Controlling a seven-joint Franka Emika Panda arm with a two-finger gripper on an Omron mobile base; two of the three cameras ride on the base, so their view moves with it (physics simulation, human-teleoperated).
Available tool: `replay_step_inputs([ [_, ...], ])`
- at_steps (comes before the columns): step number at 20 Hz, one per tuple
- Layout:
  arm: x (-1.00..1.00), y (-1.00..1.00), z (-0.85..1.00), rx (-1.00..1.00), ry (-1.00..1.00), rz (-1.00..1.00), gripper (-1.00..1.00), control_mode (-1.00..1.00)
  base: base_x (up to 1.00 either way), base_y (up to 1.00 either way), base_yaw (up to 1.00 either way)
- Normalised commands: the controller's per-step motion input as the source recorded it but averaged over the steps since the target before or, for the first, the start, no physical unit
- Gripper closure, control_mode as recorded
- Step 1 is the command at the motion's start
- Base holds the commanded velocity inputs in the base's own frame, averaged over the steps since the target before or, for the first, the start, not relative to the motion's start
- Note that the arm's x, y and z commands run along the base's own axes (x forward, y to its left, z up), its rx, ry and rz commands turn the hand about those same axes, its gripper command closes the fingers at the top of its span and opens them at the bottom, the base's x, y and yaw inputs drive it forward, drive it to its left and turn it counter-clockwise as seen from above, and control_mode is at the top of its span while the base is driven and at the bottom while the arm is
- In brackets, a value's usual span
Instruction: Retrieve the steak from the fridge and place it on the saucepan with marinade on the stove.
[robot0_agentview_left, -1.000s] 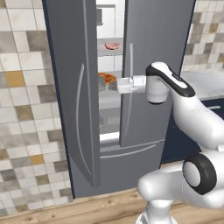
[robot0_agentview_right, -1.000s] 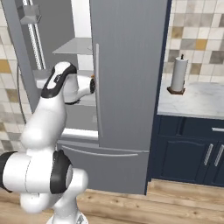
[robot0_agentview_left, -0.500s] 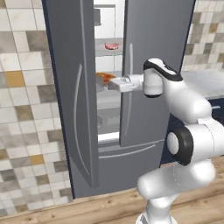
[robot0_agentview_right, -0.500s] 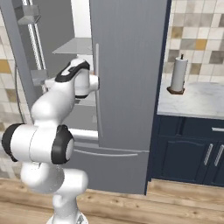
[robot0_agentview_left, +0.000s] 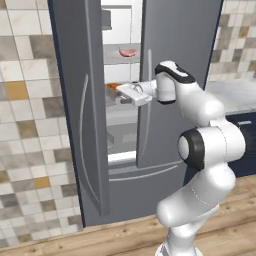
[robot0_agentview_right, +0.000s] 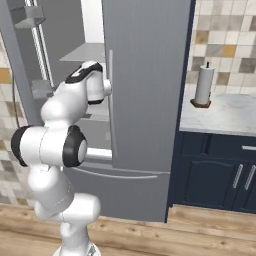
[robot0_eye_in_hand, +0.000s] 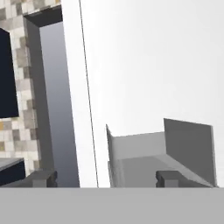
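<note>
Swung further up and inward since a second ago, arm now stretched out further with the gripper (robot0_agentview_left: 121, 93) reaching into the gap between the doors of the fridge (robot0_agentview_left: 170, 75) and the jaws a little narrower than before, though apart with nothing between them. One steak (robot0_agentview_left: 128, 52), a small pinkish-red slab with a paler edge, lying on an upper shelf at 12 o'clock from the gripper, well above it and untouched. One orange-topped pizza (robot0_agentview_left: 113, 86) just behind the gripper on the next shelf down. One paper towel roll (robot0_agentview_right: 203, 85) upright on the bench (robot0_agentview_right: 225, 113) at 3 o'clock of the fridge.
</note>
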Motion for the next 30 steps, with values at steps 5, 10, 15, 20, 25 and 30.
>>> replay_step_inputs([
  [5, -0.3, 0.71, 0.0, 0.0, -0.1, 0.01, -1.0, -1.0, 0.0, 0.0, 0.0],
  [10, -0.18, 0.68, 0.0, 0.0, -0.01, 0.0, -1.0, -1.0, 0.0, 0.0, 0.0],
  [15, -0.08, 0.67, 0.01, 0.0, 0.0, 0.0, -1.0, -1.0, 0.0, 0.0, 0.0],
  [20, -0.01, -0.01, 0.01, 0.01, 0.0, 0.0, -1.0, -1.0, 0.0, 0.0, 0.0],
  [25, 0.0, -0.9, 0.06, 0.04, 0.0, -0.04, -1.0, -1.0, 0.0, 0.0, 0.0],
  [30, 0.0, -0.93, 0.06, 0.02, 0.01, -0.11, -1.0, -1.0, 0.0, 0.0, 0.0],
])
